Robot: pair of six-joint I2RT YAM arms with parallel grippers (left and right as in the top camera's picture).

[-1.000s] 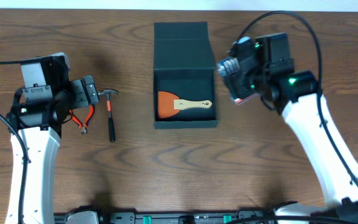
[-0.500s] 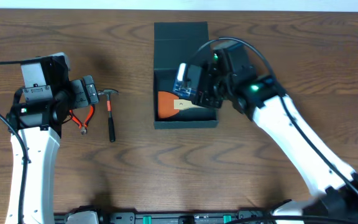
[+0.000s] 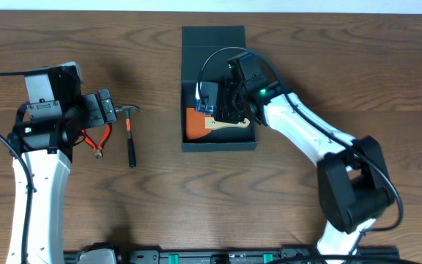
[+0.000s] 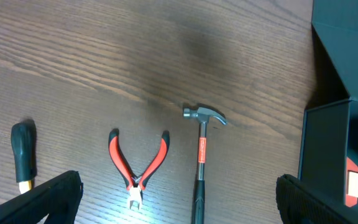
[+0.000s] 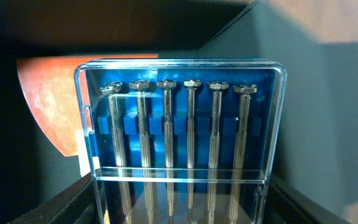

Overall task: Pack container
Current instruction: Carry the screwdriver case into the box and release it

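The container [image 3: 218, 146] is a dark teal-black box at the table's centre back, its flap lid open toward the far side. An orange scraper [image 3: 195, 123] with a wooden handle lies inside. My right gripper [image 3: 222, 99] is shut on a clear screwdriver case [image 3: 209, 99] with a blue insert and holds it inside the box opening. In the right wrist view the case [image 5: 182, 130] fills the frame between the fingers [image 5: 179, 208], with the scraper [image 5: 48, 99] behind it and the box wall [image 5: 316, 112] to the right. My left gripper [image 3: 102, 110] is open and empty.
A hammer [image 3: 130, 136] and red pliers [image 3: 97, 141] lie on the wood left of the box, under my left gripper [image 4: 179, 202]. The left wrist view shows the hammer [image 4: 201, 162], the pliers [image 4: 138, 168], a green-handled tool [image 4: 23, 149] and the box edge [image 4: 328, 149].
My right arm has swung left from beside the box to over and into it, carrying the screwdriver case. The left arm has not moved.
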